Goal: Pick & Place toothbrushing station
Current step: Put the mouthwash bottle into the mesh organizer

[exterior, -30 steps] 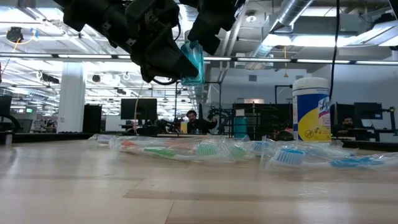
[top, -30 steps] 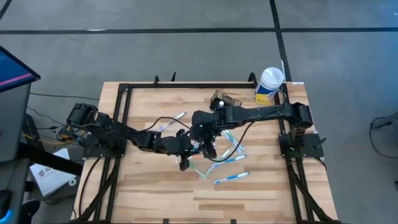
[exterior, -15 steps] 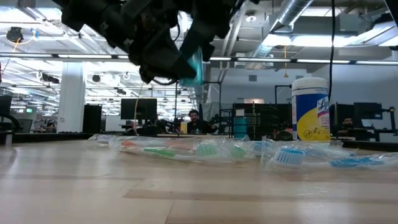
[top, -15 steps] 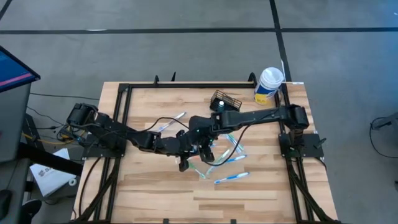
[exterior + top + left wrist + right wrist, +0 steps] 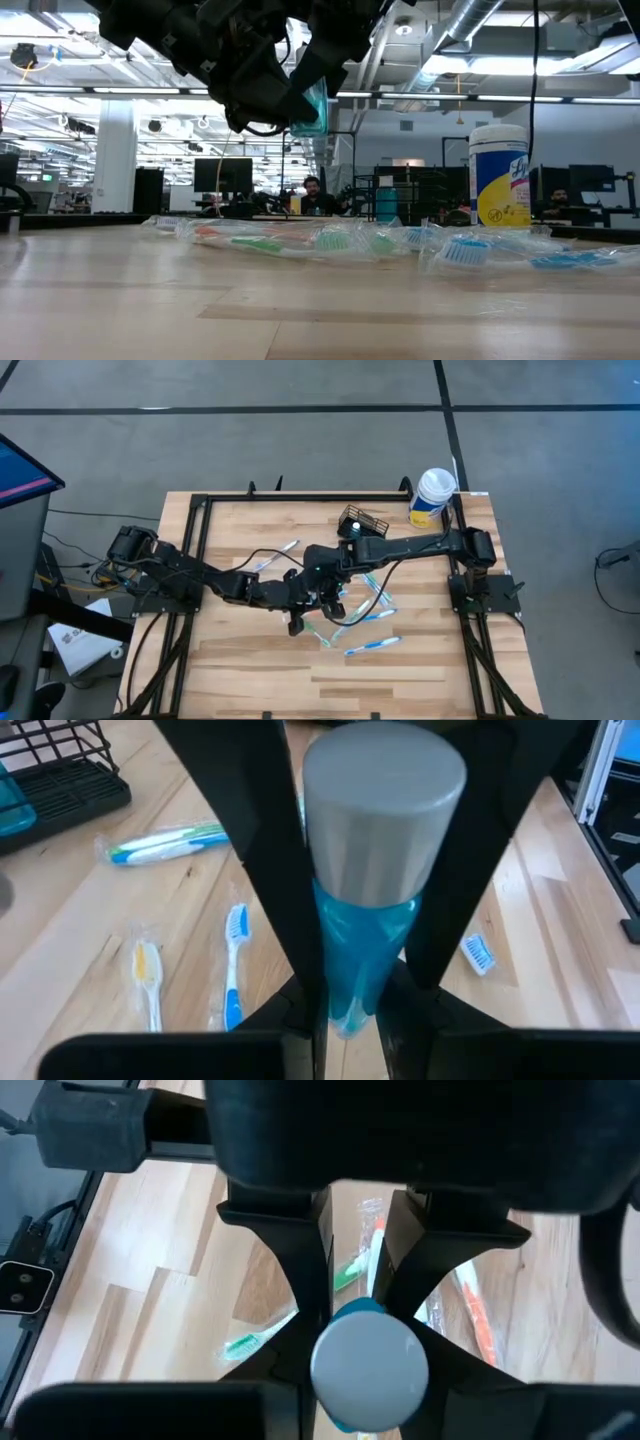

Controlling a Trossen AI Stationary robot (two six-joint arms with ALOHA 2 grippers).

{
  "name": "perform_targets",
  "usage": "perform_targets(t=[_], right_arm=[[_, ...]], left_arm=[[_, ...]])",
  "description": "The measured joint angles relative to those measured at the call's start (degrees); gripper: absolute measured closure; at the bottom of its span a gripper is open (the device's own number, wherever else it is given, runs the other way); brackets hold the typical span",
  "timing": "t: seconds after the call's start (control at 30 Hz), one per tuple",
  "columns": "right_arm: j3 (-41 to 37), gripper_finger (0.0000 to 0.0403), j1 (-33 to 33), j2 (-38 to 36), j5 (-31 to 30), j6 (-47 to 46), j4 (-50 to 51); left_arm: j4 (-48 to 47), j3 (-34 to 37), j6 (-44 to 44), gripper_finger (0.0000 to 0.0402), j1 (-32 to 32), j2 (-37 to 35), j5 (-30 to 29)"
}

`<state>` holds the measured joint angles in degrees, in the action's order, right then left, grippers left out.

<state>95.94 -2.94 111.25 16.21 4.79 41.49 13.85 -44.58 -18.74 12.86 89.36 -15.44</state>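
My left gripper (image 5: 305, 603) is shut on a blue see-through tube (image 5: 310, 105) with a grey cap (image 5: 385, 810), held high above the middle of the table. My right gripper (image 5: 325, 582) is at the cap. It meets the tube from the other side, its fingers (image 5: 275, 870) standing on either side of the cap (image 5: 370, 1365). The black wire-mesh caddy (image 5: 362, 520) stands on its base on the table at the far side, right of the middle. It also shows in the left wrist view (image 5: 55, 780). My left gripper pinches the tube's narrow flat end (image 5: 345, 1005) between its two fingers. The tube is lifted clear of the table and points away from the gripper, cap end first. My right gripper's fingers flank the grey cap; I cannot tell whether they touch it.
Several wrapped toothbrushes lie on the wood under and near the grippers (image 5: 372, 646) (image 5: 280, 552) (image 5: 330, 240). A white-lidded white, yellow and blue canister (image 5: 433, 495) stands at the far right corner. A black frame rail (image 5: 300, 498) runs along the table's far edge.
My right gripper has come down and toward the table's left, up to the tube, until its fingers stand beside the cap end. The tube has stayed where it was in my left gripper.
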Motion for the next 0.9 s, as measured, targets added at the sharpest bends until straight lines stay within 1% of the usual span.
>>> perform_targets(t=[0.23,0.47,0.63,0.9], right_arm=[[0.1,0.0319,0.0,0.0,0.0,0.3,0.3],[0.2,0.0324,0.1,0.0,0.0,1.4,0.9],[0.2,0.0324,0.1,0.0,0.2,1.9,1.3],[0.1,0.0324,0.3,-0.9,0.2,2.0,3.2]], left_arm=[[-0.1,0.0,0.0,0.0346,0.0,0.0,0.0],[0.0,0.0,0.1,0.0309,0.0,0.0,0.0],[0.0,0.0,0.1,0.0292,0.0,0.0,0.2],[0.1,-0.1,2.1,0.0291,-0.2,0.0,0.1]])
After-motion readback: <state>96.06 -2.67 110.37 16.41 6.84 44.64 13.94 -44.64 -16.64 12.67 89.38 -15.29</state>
